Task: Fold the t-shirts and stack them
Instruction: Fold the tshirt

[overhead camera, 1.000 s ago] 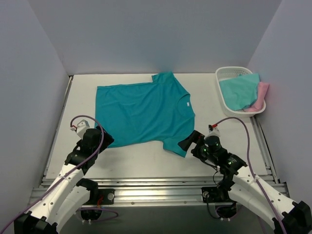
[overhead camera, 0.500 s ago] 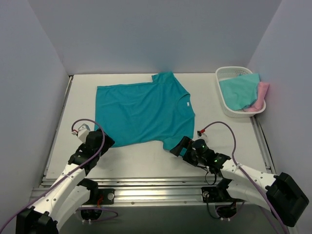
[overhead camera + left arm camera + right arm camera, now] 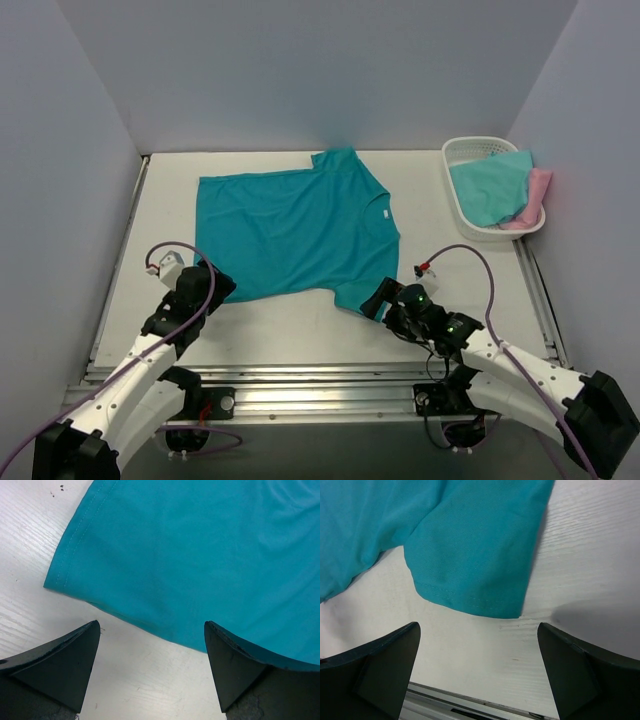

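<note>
A deep teal t-shirt lies spread flat on the white table, collar to the right. My left gripper is open at the shirt's near left hem corner; in the left wrist view the hem lies just beyond the open fingers. My right gripper is open at the near sleeve; in the right wrist view the sleeve lies just ahead of the open jaws. A lighter aqua shirt and a pale pink one sit in the basket.
A white slotted plastic basket stands at the back right by the wall. Grey walls close in the table on three sides. A metal rail runs along the near edge, also seen in the right wrist view.
My right gripper swung left to the sleeve's end, then eased back slightly right. The left gripper barely shifted at the hem corner. The shirt has not moved.
</note>
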Robot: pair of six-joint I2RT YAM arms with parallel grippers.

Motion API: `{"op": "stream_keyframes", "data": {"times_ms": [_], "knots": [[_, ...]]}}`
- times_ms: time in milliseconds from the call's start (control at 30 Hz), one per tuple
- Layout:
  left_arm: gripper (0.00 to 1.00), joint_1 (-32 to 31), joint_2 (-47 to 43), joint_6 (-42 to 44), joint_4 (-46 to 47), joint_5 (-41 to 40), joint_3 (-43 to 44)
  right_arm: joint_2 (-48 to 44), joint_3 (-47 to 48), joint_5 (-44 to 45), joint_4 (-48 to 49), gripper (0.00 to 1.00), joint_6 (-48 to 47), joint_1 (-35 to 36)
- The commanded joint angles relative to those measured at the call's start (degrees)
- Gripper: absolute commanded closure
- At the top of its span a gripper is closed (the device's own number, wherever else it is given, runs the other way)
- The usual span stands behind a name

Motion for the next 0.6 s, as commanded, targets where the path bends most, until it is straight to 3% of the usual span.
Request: {"op": "stream_keyframes", "data": {"times_ms": [0,100,567], "knots": [[0.06,-0.2,-1.7,-0.7,2.7,-0.8,-0.4,-5.3,2.7,5.3,-11.2,0.00,-1.8,0.3],[0.06,-0.2,-1.8,-0.6,3.1,-0.9,-0.5,-6.0,2.4,5.8,-11.5,0.00,-1.8,0.2],[0.06,-0.2,-4.2,-0.6,0.4,-1.1,-0.2,9.7,0.8,3.9,5.7,0.00,-1.4,0.2]]}}
